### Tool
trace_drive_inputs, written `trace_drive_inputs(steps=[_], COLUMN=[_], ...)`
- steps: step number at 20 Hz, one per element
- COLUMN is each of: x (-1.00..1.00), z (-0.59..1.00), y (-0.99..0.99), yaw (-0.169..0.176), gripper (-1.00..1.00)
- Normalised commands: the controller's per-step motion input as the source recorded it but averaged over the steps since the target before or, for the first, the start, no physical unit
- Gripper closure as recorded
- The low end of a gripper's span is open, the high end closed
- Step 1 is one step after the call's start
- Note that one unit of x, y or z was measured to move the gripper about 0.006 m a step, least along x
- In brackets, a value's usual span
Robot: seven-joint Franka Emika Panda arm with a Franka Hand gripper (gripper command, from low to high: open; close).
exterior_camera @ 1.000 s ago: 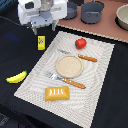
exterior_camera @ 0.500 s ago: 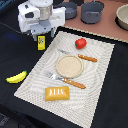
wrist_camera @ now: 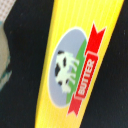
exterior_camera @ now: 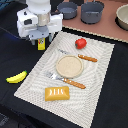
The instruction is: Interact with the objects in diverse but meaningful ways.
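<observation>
Gripper point(exterior_camera: 42, 42) of mine is hanging over the small yellow butter box point(exterior_camera: 41, 44), at about ten o'clock from the round plate point(exterior_camera: 68, 66), just off the striped placemat point(exterior_camera: 95, 85) on the dark table point(exterior_camera: 15, 100); my fingers are spread, not yet closed on the box. In the wrist view the box point(wrist_camera: 82, 65) is filling the picture, its long axis tilted, the cow emblem and the red "BUTTER" ribbon point(wrist_camera: 87, 70) reading clearly, which I am taking as a sign that I am very close above it. I am judging the step in hand to be a grasp of this box. To do it well I am squaring the jaws across the narrow faces, not along the length, centring on the label, and descending straight so the box is not pushed toward the mat edge. Elsewhere, the red tomato point(exterior_camera: 80, 43) is lying at one o'clock from the plate, the orange bread block point(exterior_camera: 57, 93) at seven o'clock, and the banana point(exterior_camera: 16, 77) at nine o'clock, the first two on the placemat and only the banana on the dark table. An orange-handled knife point(exterior_camera: 86, 58) and fork point(exterior_camera: 67, 80) are flanking the plate, and grey pots point(exterior_camera: 80, 10) are standing at twelve o'clock.
</observation>
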Motion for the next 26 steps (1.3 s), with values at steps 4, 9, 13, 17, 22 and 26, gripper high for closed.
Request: trace_drive_inputs(steps=[4,9,13,17,22,26], x=[-0.19,-0.10,-0.07,-0.08,-0.27,0.24], z=[-0.30,-0.27,-0.28,-0.16,0.89,1.00], y=[0.00,0.00,0.00,-0.06,-0.21,-0.27], yaw=[0.000,0.000,0.000,0.000,-0.067,-0.081], gripper=[1.00,1.00,1.00,1.00,1.00,1.00])
